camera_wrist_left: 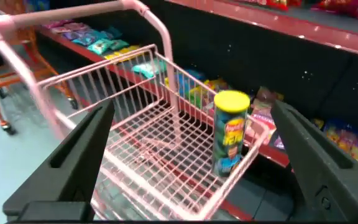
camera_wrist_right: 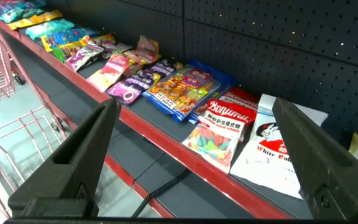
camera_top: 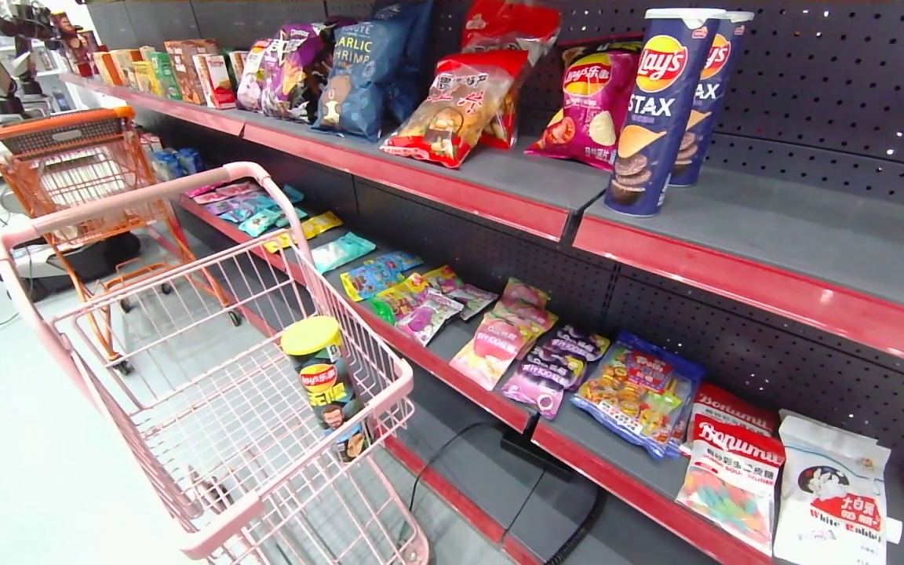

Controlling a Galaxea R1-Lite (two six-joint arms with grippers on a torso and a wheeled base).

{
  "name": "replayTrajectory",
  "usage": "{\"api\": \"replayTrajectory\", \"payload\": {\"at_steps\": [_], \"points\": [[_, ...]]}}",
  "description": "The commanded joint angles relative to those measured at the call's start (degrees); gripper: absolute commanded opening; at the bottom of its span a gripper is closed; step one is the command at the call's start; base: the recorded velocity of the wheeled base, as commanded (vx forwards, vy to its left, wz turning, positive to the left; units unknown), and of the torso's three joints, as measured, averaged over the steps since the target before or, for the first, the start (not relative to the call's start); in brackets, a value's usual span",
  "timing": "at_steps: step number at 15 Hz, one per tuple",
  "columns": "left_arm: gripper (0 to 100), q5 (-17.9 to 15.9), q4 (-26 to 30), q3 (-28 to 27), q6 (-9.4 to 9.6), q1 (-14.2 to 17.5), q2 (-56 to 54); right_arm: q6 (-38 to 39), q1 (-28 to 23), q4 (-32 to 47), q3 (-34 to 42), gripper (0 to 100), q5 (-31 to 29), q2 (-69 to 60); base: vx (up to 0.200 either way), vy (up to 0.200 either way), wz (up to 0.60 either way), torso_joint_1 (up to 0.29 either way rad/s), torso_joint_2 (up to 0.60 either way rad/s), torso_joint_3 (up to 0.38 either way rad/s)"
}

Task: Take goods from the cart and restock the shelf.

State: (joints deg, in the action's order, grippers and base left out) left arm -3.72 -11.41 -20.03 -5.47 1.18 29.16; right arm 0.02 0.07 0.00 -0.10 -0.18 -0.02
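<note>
**Left gripper**: we record both fingers spread wide, holding nothing and touching nothing. It is held outside the pink cart, off its side away from the shelf.

**Right gripper**: equally wide open and empty, off the cart's shelf-facing side.

**Chip can**: yellow lid. It stands upright inside the cart, in the basket corner farthest from the handle, on the side towards the shelf.

**Shelf**: red-edged grey boards running alongside the cart.
- The board above cart height carries two tall blue chip tubes and snack bags.
- The board level with the cart's basket carries flat candy bags.

**Orange cart**: we list it just beyond the pink cart's handle end.

**Black cable**: on the shelf's lowest grey board, below the candy bags.
</note>
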Motion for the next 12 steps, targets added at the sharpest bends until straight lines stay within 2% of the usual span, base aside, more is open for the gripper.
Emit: {"api": "replayTrajectory", "payload": {"at_steps": [1,2,3,6,9,11,12], "points": [[100,-9.73,-25.86,-2.56,-0.06,2.77,40.27,0.06,0.01,0.00,0.01,100,0.01,0.02,0.000,0.000,0.00,0.000,0.00,0.000],[100,-11.66,-28.23,-1.86,1.61,2.77,45.28,-0.02,0.01,0.00,0.01,100,0.01,0.02,0.000,0.000,0.00,0.000,0.00,0.000],[100,-11.93,-28.67,-1.77,2.84,2.77,50.12,-0.02,0.01,0.00,0.01,100,0.01,0.02,0.000,0.000,0.00,0.000,0.00,0.000],[100,-12.54,-29.46,-1.77,3.45,1.01,55.65,-0.02,0.01,0.00,0.01,100,0.01,0.02,0.000,0.000,0.00,0.000,0.00,0.000],[100,-14.91,-29.55,-1.77,3.63,-0.92,57.94,-0.02,0.01,0.00,0.01,100,0.01,0.02,0.000,0.000,0.00,0.000,0.00,0.000],[100,-17.55,-31.66,-1.68,6.00,-1.80,61.89,-0.20,0.01,0.00,0.01,100,0.01,0.02,0.000,0.000,0.00,0.000,0.00,0.000],[100,-18.43,-32.27,-1.68,6.53,-2.33,62.42,-0.20,0.01,0.00,0.01,100,0.01,0.02,0.000,0.000,0.00,0.000,0.00,0.000]]}}
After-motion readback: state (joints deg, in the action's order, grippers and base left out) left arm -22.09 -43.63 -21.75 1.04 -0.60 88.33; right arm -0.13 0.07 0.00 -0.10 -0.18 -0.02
